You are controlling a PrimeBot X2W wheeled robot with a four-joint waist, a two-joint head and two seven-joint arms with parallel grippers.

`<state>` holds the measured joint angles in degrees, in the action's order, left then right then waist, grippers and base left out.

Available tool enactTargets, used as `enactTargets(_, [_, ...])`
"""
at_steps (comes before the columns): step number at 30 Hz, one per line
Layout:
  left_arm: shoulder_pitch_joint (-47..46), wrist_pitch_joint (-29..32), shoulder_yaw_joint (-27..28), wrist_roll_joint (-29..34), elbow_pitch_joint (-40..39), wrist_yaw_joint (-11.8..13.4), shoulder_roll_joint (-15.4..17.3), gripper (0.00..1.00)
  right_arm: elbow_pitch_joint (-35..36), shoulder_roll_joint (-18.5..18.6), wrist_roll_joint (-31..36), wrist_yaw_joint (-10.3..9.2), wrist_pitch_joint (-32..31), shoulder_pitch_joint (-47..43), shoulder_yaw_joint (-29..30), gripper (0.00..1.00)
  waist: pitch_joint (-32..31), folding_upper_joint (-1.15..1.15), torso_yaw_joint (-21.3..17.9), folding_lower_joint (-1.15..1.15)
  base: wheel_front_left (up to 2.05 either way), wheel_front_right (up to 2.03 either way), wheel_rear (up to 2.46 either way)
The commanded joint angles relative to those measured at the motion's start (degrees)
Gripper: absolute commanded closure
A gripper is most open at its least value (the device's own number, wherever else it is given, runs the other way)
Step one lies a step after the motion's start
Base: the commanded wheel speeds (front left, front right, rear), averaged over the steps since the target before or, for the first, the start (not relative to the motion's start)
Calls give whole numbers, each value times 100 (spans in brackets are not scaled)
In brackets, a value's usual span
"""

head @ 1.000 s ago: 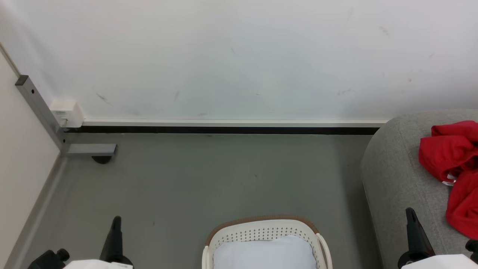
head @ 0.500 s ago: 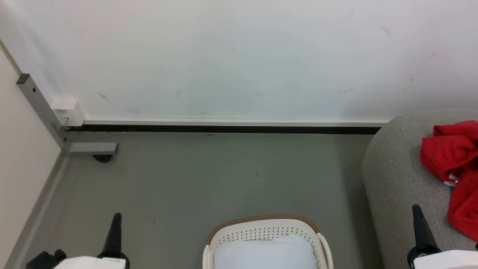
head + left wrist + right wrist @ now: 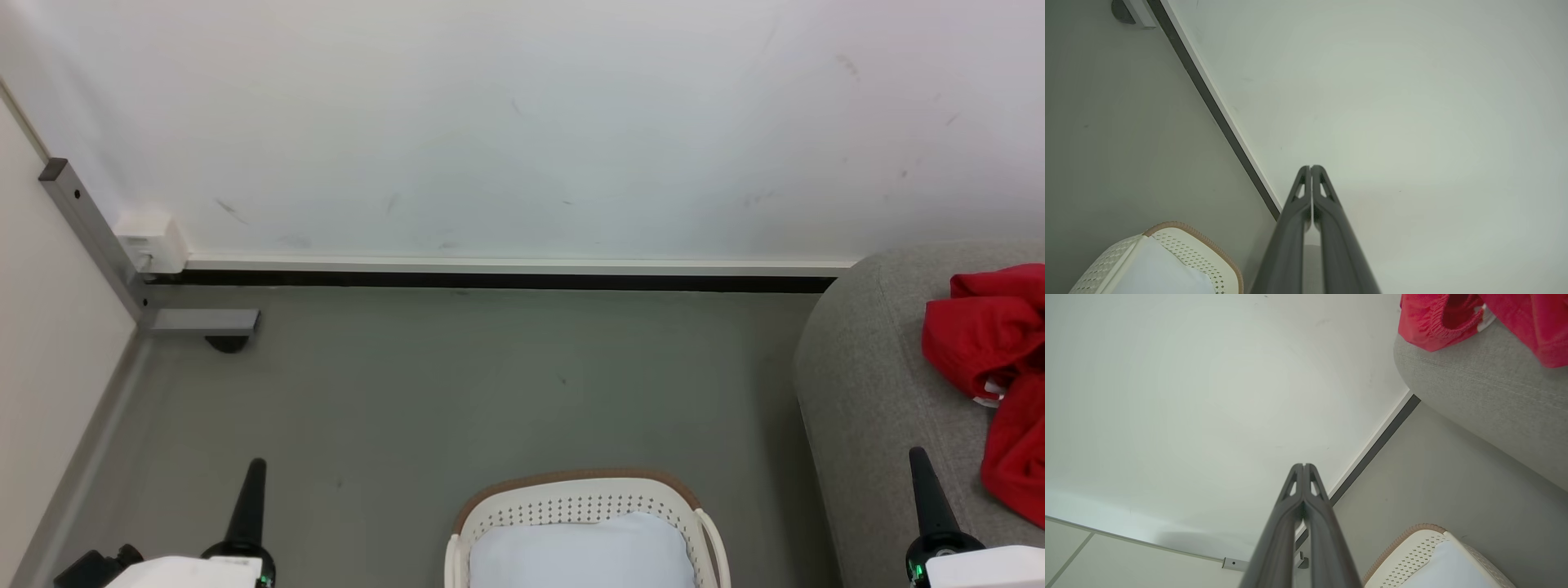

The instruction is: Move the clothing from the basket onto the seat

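Grey floor point(image 3: 490, 384) under a white wall point(image 3: 522, 122) sets the scene. Red clothing point(image 3: 992, 359) lies bunched on the grey seat point(image 3: 865, 392), above and to the right of the right hand point(image 3: 918, 457), near it but not touching it. The basket point(image 3: 580, 494) stands on the floor between the two hands, low in the head view. What shows of its inside is a pale, smooth panel point(image 3: 580, 555) (a liner or a cushion, I cannot tell which), with no red in the visible part. The left hand point(image 3: 255, 469) points up over bare floor, to the left of the basket. Both hands are closed, fingers pressed together, and hold nothing. On this showing the move looks done or nearly done. The near part of the basket is cut off, though, so a leftover garment cannot be ruled out.
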<state>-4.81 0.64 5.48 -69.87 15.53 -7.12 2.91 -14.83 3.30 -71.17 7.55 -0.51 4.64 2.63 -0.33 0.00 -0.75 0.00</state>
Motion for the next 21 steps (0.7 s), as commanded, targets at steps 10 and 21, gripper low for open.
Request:
enactTargets(10, [-117,157,55,-594,-87,-42,20,100,70,-6,-538,-8,-149,149,112,100,10,0,15,0,0,0,0])
enactTargets(21, [-128,305,74,-1104,-109,-39,14,100,80,-14,-1047,-9,-295,147,201,100,21,0,31,0,0,0,0])
